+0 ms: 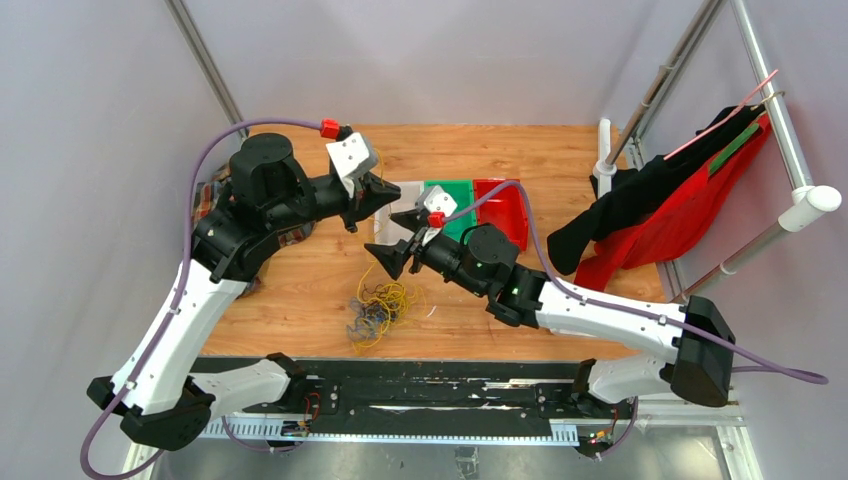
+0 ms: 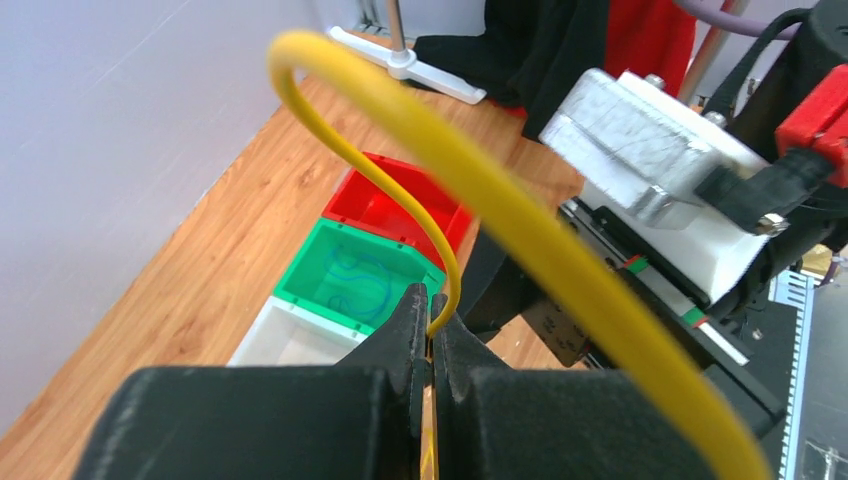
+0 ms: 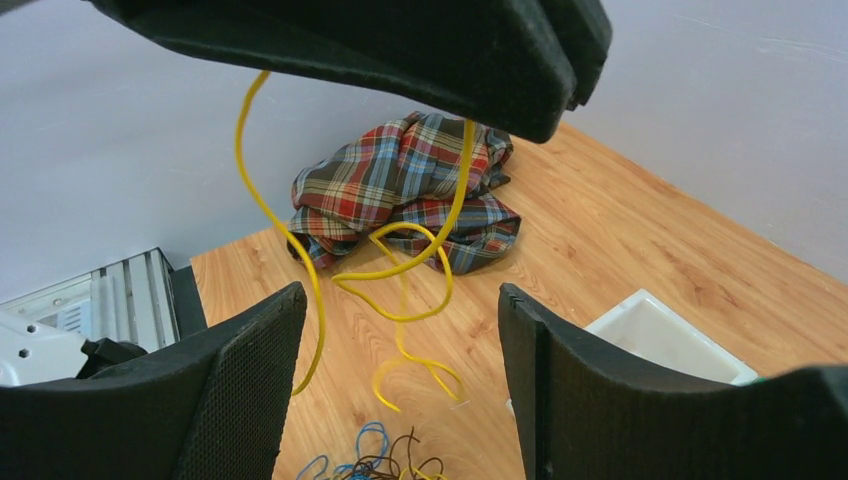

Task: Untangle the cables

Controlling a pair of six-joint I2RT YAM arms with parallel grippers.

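My left hand (image 2: 432, 338) is clamped on a light, limp yellow cable (image 2: 520, 225) that dangles over the tangled cables (image 1: 377, 312) on the surface (image 1: 560, 150), while my right hand (image 3: 400, 300), fingers apart, seems best placed to pinch this thin, likely slippery strand lower down.

**Around the bins**

The bins (image 1: 500, 200) stand in a row on the table (image 1: 560, 160), toward its far edge. The cable heap (image 1: 375, 312) lies before them, toward the near edge. A cloth (image 3: 400, 190) lies well left of them, hung clothes (image 1: 660, 215) to their right. A cable (image 2: 355, 280) seems to lie in the middle bin (image 2: 300, 270).
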